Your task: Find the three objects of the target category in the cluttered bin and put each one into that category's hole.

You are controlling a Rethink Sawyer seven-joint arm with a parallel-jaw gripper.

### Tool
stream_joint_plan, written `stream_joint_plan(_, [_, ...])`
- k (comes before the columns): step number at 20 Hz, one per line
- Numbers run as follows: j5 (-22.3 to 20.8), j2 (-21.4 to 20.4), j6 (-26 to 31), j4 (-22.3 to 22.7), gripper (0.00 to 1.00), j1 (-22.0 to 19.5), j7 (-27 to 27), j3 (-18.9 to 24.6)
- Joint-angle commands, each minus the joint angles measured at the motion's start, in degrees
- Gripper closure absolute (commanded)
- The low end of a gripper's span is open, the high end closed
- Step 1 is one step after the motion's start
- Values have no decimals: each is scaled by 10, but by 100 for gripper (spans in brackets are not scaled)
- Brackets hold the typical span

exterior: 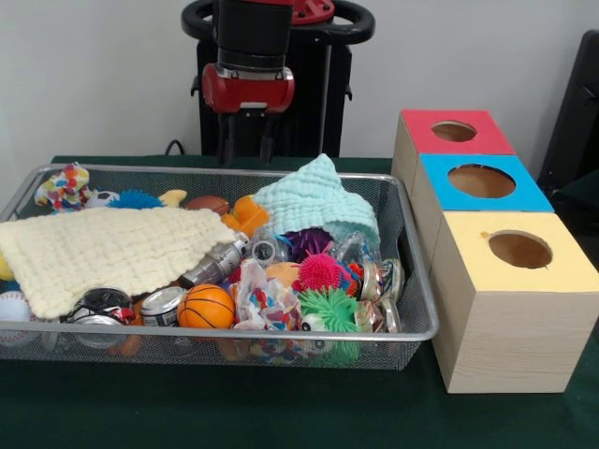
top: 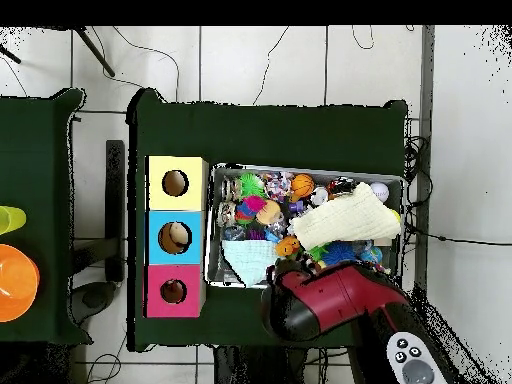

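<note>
A dark green cloth-covered desk (exterior: 281, 412) fills the frame's lower half, a plain white wall (exterior: 94, 75) behind. At top centre the claw (exterior: 247, 140) hangs released, holding nothing, above the silver wire-mesh bin (exterior: 412, 281).

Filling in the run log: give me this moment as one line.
gripper: above bin's far edge, holding nothing | bin: cluttered, two cloths on top | basketball: near front wall | boxes: red, blue, yellow

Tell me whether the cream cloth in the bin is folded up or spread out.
Spread out: the cream cloth lies open and flat across the toys at one end of the wire bin, hiding several.
</note>
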Motion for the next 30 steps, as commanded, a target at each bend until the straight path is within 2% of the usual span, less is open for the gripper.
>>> stream_joint_plan(1, [-45,9,-14,-41,0,-23,-68,45])
stream_joint_plan(4, [8,2,60,-28,0,-79,-162,101])
stream_joint_plan(6, [52,13,106,-21,0,-128,-220,156])
stream_joint_plan(11, [29,73,142,-83,0,-169,-281,202])
stream_joint_plan(13, [13,101,142,-103,0,-179,-293,214])
stream_joint_plan(16, [3,120,146,-118,0,-189,-306,224])
stream_joint_plan(20, [-32,147,110,-144,0,-169,-271,207])
stream_joint_plan(26, [-65,142,82,-149,0,-144,-228,177])
stream_joint_plan(30, [-66,133,107,-146,0,-147,-249,176])
